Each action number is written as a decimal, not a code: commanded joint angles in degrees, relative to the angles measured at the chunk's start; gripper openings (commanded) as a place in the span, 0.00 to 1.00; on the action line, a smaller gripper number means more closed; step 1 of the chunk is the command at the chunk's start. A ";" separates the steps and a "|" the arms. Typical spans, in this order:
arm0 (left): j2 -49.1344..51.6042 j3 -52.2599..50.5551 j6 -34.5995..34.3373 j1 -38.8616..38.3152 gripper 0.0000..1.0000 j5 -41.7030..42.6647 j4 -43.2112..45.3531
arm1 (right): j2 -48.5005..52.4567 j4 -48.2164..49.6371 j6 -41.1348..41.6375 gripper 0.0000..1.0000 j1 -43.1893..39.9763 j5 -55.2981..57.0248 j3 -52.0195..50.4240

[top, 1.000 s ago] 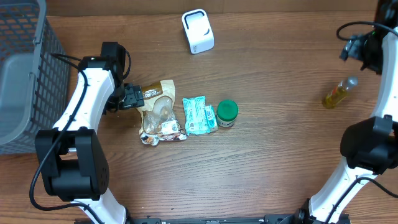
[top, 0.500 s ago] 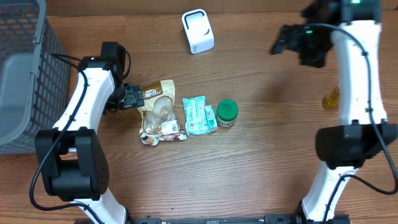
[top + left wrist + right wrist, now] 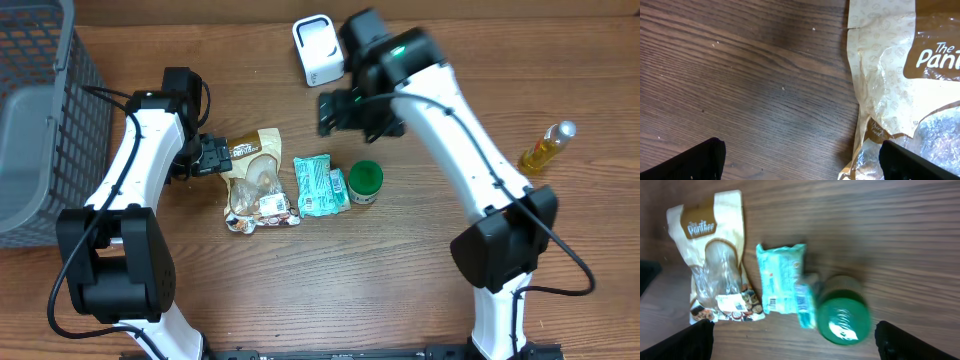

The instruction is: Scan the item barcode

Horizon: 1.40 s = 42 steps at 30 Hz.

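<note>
as we judge it, the task is under way: the right gripper has just left a bottle set down at the right, nothing is lifted now and no item faces the white scanner [image 3: 318, 50], which stands alone at the far edge of the table [image 3: 450, 280]. picking the next item up, turning its barcode toward the scanner and presenting it are all left to do.

three items lie in a row nearer to us than the scanner, well apart from it. a beige snack bag [image 3: 255, 182] is off to the scanner's left, a teal packet [image 3: 318, 186] sits almost straight in front of it, and a green-lidded jar [image 3: 364, 182] is a little to its right. the bag and the packet are just beside each other, and the packet touches the jar. we cannot tell which one is meant for scanning.

the left gripper [image 3: 212, 157] sits low at the bag's top edge, further left of the scanner than the bag, its jaws spread wide and holding nothing. the right gripper [image 3: 335, 112] hangs between the scanner and the row, jaws wide apart and empty.

the bag is crumpled, with a clear window and a white label at the end farther from the scanner. the packet shows small barcode-like stripes face up. the jar shows mostly its lid, blurred in the right wrist view.
</note>
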 commanded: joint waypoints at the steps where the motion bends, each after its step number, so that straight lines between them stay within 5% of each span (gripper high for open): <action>1: 0.39 0.85 1.07 0.15 1.00 -0.55 0.02 | -0.76 3.91 5.18 1.00 1.90 1.49 -5.46; 19: 0.39 0.83 1.07 0.15 1.00 -0.55 0.02 | -0.76 9.90 14.25 1.00 -4.07 9.66 -11.30; 24: 0.39 0.83 1.07 0.15 1.00 -0.55 0.02 | -0.76 8.76 14.53 1.00 -4.07 9.60 -11.30; 27: 0.39 0.85 1.07 0.15 0.99 -0.55 0.02 | -0.76 7.80 15.45 0.87 -4.22 8.39 -11.30; 42: 0.39 0.85 1.07 0.15 1.00 -0.55 0.02 | -0.68 0.96 27.41 0.88 -3.76 8.28 -11.37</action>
